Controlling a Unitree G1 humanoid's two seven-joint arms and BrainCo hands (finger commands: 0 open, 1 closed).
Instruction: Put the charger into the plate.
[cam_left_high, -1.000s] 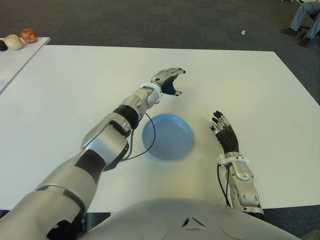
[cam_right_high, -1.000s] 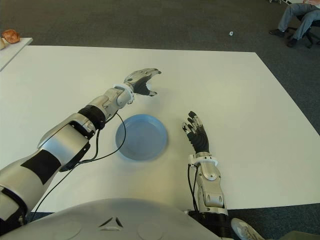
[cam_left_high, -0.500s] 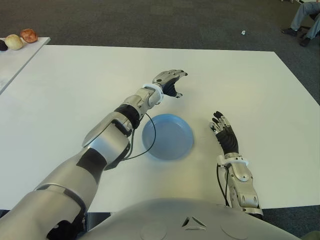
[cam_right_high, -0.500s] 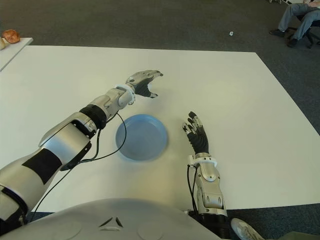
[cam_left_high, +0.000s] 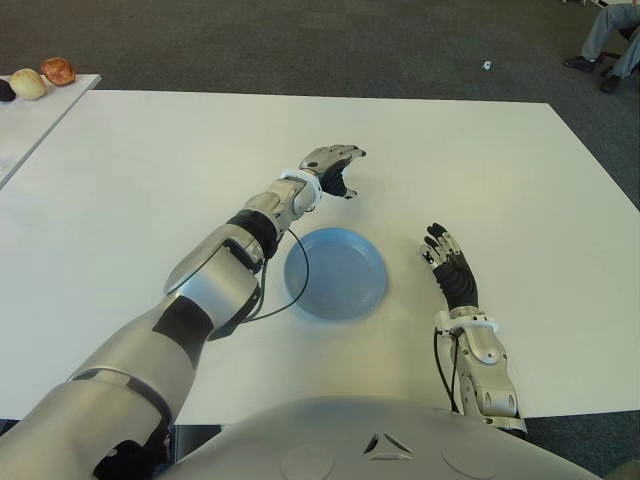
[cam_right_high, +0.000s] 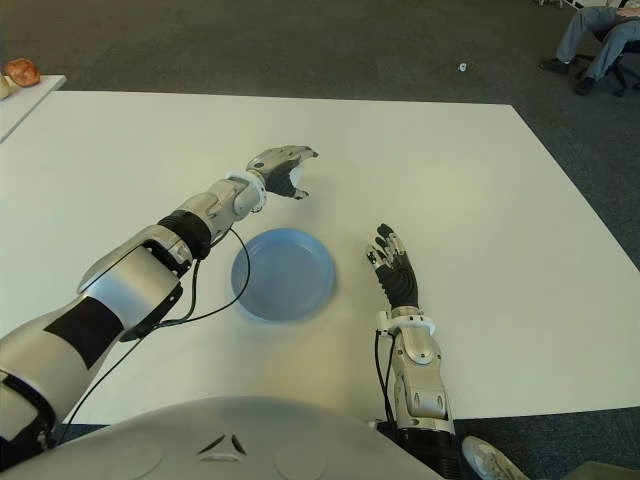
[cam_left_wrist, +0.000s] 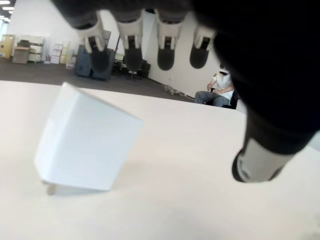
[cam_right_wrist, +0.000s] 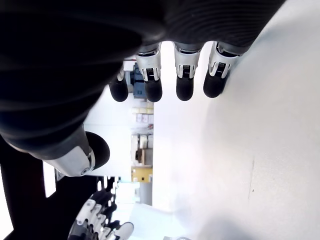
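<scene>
Reaching for the charger, not yet gripped

Tilted on the table (cam_left_high: 480, 160), the white charger (cam_left_wrist: 82, 145) lies just under the left hand (cam_left_high: 333, 170), whose fingers (cam_left_wrist: 132, 52) arch open, empty, beyond the blue plate (cam_left_high: 335, 272). Right hand (cam_left_high: 450, 268) shows beside the plate, flat and empty.

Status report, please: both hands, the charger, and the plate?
Left robot hand open over the charger, no grasp yet. Right robot hand open, idle right of the plate. Charger on table beyond plate. Nothing in the way.
</scene>
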